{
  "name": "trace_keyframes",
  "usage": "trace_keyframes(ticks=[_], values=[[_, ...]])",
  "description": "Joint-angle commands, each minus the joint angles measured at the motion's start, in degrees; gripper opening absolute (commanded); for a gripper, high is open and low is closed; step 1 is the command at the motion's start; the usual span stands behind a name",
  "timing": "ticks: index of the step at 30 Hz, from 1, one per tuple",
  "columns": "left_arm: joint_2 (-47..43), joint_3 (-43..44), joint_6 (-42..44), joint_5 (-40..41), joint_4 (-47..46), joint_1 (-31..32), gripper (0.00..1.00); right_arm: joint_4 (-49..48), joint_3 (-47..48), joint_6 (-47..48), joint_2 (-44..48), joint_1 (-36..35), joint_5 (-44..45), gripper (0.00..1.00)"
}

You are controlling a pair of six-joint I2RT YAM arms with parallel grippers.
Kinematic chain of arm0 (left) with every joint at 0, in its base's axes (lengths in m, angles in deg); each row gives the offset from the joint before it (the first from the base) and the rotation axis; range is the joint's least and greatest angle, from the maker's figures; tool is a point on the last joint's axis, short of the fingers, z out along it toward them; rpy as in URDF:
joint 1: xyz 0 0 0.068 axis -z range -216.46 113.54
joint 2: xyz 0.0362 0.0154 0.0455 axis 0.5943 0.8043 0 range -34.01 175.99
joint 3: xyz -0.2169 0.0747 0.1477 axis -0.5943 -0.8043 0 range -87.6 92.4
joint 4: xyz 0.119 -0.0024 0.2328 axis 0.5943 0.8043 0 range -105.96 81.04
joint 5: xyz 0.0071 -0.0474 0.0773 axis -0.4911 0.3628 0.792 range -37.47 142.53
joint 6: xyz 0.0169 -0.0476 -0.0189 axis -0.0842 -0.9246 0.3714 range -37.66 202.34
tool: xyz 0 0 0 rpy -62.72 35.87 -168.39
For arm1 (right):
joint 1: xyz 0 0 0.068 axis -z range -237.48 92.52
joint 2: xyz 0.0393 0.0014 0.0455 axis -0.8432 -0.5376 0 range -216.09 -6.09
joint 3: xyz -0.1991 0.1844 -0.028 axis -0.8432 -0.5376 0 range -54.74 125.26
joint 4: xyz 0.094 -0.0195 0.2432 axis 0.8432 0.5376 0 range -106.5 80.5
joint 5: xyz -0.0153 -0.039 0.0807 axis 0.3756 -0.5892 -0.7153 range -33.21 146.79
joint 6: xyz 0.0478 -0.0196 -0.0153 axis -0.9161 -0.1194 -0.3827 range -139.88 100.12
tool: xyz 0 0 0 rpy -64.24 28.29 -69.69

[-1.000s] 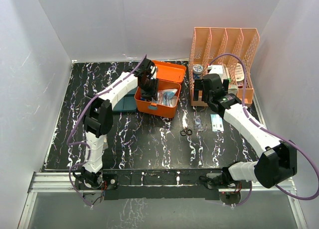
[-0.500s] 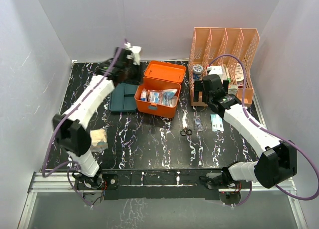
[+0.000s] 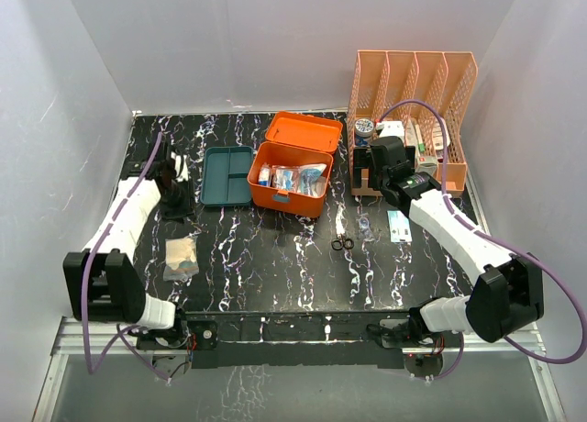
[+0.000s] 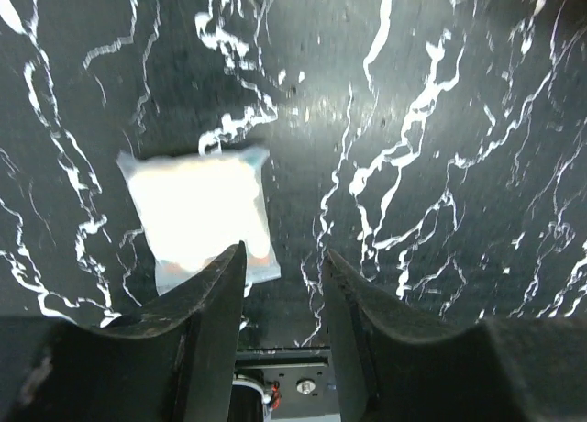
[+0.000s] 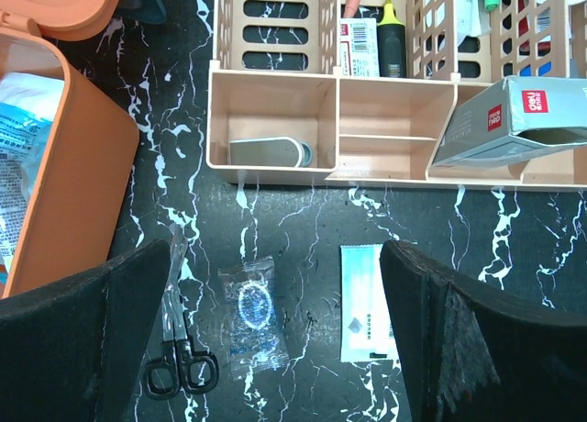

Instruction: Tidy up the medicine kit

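Observation:
The orange medicine kit (image 3: 292,185) stands open at the back middle with its lid (image 3: 305,129) tipped back and several packets inside. Its teal divided tray (image 3: 227,175) lies on the table to its left. My left gripper (image 3: 177,205) hovers at the far left, open and empty. In the left wrist view its jaws (image 4: 280,257) stand a little apart above the table, just right of a white packet (image 4: 202,213). My right gripper (image 3: 381,172) hangs wide open and empty (image 5: 275,252) at the file organizer's front edge, behind a clear packet (image 5: 257,314) between the scissors (image 5: 179,353) and a white-teal sachet (image 5: 367,303).
A peach slatted file organizer (image 3: 413,101) stands at the back right with pens, boxes and a grey box (image 5: 509,133) in it. The white packet (image 3: 180,257) lies at the front left. The scissors (image 3: 342,242), clear packet (image 3: 365,227) and sachet (image 3: 397,226) lie in front of kit and organizer.
My left arm has swung out of the kit, over the back left, to the far left of the table. The teal tray and white packet now show. The right arm has barely moved.

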Motion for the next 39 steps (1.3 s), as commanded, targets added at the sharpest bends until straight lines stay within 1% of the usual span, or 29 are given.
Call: trace_keyframes(ticks=[1, 4, 7, 11, 15, 18, 22, 27, 32, 37, 39], values=[[-6.86, -4.08, 0.02, -2.12, 2.44, -0.92, 0.39, -3.6, 1.08, 0.58, 0.03, 0.34, -0.71, 0.98], [-5.75, -5.04, 0.42, -2.62, 1.41, -1.31, 0.4, -3.35, 1.37, 0.61, -0.1, 0.3, -0.81, 0.98], [-2.17, -5.64, -0.78, -3.04, 1.02, -2.74, 0.42, -2.85, 1.98, 0.45, -0.34, 0.32, -0.79, 0.98], [1.14, -8.49, -5.02, -4.21, -0.01, -4.27, 0.43, -2.51, 2.42, 0.21, -0.71, 0.31, -0.89, 0.98], [1.17, -10.25, -8.2, -4.86, -0.07, -4.3, 0.44, -1.3, 2.47, -0.14, -0.36, 0.32, -0.76, 0.98], [1.56, -10.29, -10.48, -1.26, 0.51, -4.38, 0.48, -1.21, 1.74, -0.56, 0.18, 0.29, -1.06, 0.98], [4.07, -10.06, -11.96, 1.05, 0.49, -4.31, 0.48, -1.21, 1.39, -1.42, 0.34, 0.32, -1.58, 0.98], [7.58, -9.14, -7.83, 4.09, -2.21, -4.27, 0.5, -0.94, 1.95, -1.75, 0.24, 0.32, -1.55, 0.98], [10.17, -9.02, -4.03, 3.67, -3.05, -4.26, 0.49, -0.77, 1.71, -1.78, 0.41, 0.31, -1.1, 0.98], [12.72, -9.38, -1.91, 4.04, -3.42, -4.3, 0.45, -0.77, 1.31, -2.06, 0.5, 0.31, -1.07, 0.98], [13.59, -9.47, -1.21, 3.76, -3.67, -4.27, 0.4, -0.77, 1.47, -2.04, 0.45, 0.31, -1.0, 0.98]])
